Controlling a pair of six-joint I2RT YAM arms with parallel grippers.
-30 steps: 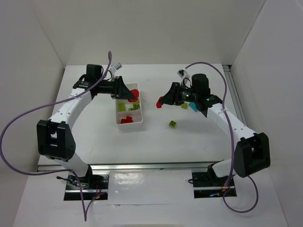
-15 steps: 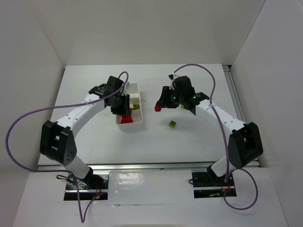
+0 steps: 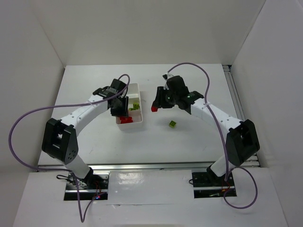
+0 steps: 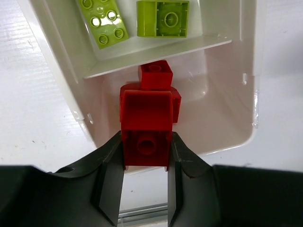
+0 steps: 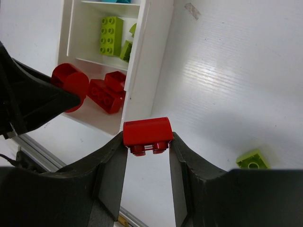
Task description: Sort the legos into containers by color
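The white tray lies left of centre, its containers in a row from near to far. My left gripper is shut on a red lego just above the near compartment, where two red legos lie. Three yellow-green legos rest in the middle compartment. To the right of the tray, my right gripper is shut on another red lego, held over bare table. One yellow-green lego sits loose on the table. A cyan piece shows in the far compartment.
White walls close the table in on the left, back and right. The left arm reaches in from the tray's left, the right arm from its right. Purple cables loop above both arms.
The left gripper swung from the tray's far end to above its near compartment, red lego in its jaws. The right gripper carried its red lego leftward, closer to the tray.
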